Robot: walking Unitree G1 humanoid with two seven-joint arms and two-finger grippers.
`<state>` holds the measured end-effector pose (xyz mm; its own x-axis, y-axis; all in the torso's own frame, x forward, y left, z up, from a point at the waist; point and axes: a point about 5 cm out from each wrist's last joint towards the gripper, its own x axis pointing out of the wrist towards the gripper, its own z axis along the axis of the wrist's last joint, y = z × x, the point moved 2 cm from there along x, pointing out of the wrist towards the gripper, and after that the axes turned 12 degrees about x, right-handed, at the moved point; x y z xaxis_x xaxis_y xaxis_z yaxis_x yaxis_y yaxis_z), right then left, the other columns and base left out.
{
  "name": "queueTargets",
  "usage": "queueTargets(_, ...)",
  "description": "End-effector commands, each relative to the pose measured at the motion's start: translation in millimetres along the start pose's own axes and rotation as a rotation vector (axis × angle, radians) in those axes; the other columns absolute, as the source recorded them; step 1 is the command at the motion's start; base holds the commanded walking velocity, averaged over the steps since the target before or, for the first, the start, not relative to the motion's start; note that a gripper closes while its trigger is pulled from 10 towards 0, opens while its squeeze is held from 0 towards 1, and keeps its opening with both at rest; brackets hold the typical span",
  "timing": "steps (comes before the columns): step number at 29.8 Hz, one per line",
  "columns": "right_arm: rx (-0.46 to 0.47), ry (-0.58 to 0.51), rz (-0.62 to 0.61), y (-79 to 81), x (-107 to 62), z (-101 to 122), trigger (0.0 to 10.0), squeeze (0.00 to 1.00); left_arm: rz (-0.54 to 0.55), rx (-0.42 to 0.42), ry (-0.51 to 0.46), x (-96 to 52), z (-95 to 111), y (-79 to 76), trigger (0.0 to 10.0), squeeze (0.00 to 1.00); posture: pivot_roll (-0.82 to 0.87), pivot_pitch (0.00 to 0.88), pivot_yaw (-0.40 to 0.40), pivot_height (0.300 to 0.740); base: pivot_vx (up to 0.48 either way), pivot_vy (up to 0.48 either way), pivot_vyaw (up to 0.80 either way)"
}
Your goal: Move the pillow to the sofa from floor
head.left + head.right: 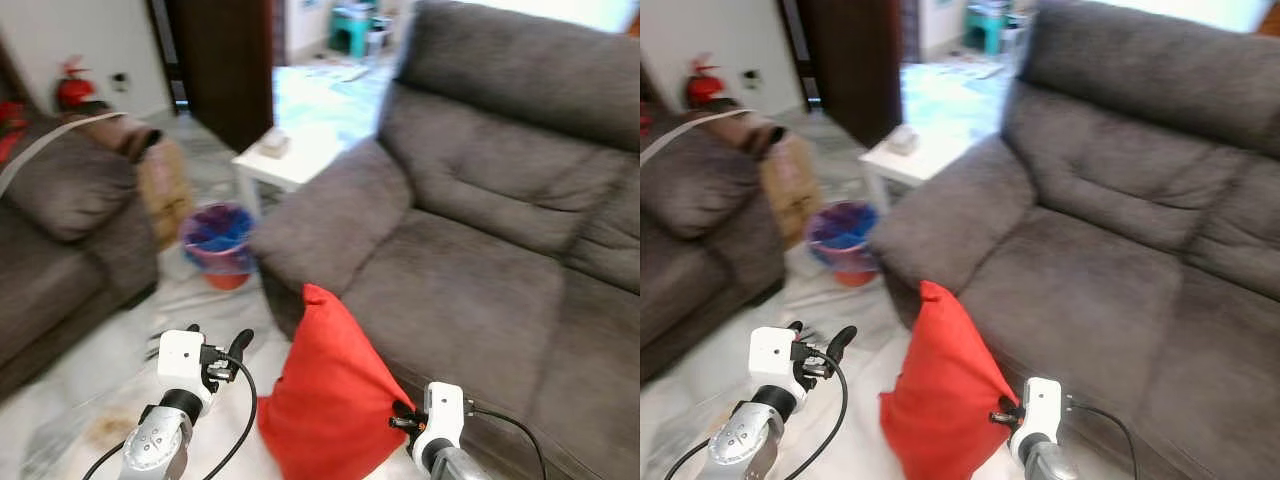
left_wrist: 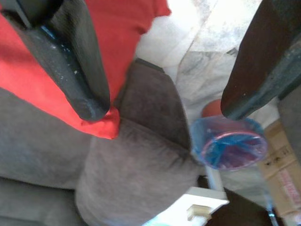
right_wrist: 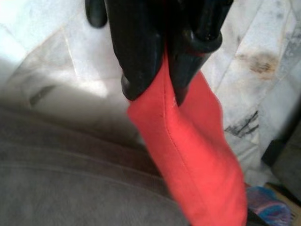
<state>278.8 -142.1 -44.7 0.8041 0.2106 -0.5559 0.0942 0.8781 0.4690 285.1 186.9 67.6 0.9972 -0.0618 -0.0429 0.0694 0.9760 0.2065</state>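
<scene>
A red pillow hangs upright just off the pale floor, against the front edge of the big grey sofa. My right gripper is at the pillow's right corner, and in the right wrist view the gripper is shut on the pillow's seam. My left gripper is left of the pillow, apart from it. The left wrist view has the left gripper open, with the pillow and the sofa armrest beyond its fingers.
A bucket with a blue-purple liner stands on the floor by the armrest. Behind it are a white side table and a cardboard box. A second grey sofa fills the left. A fire extinguisher is far left.
</scene>
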Motion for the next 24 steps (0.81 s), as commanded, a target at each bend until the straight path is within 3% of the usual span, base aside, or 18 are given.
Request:
queueTargets(1,-0.015,-0.036,0.006,1.6,1.3,8.9,10.0,0.00,0.003,0.003,0.026,-2.7,-5.7,1.6,10.0,0.00,0.23,0.133,0.000,0.740,0.000,0.000,-0.80)
queueTargets(19,-0.028,-0.045,0.013,3.0,1.7,11.0,10.0,0.00,0.004,0.006,0.029,-2.1,-5.9,1.6,10.0,0.00,0.23,0.133,-0.001,0.740,0.000,0.000,-0.76)
queueTargets(24,-0.148,-0.033,0.059,7.8,2.4,13.9,10.0,0.00,0.001,0.008,0.029,-1.9,-6.1,1.3,10.0,0.00,0.23,0.132,0.000,0.740,0.000,0.000,0.00)
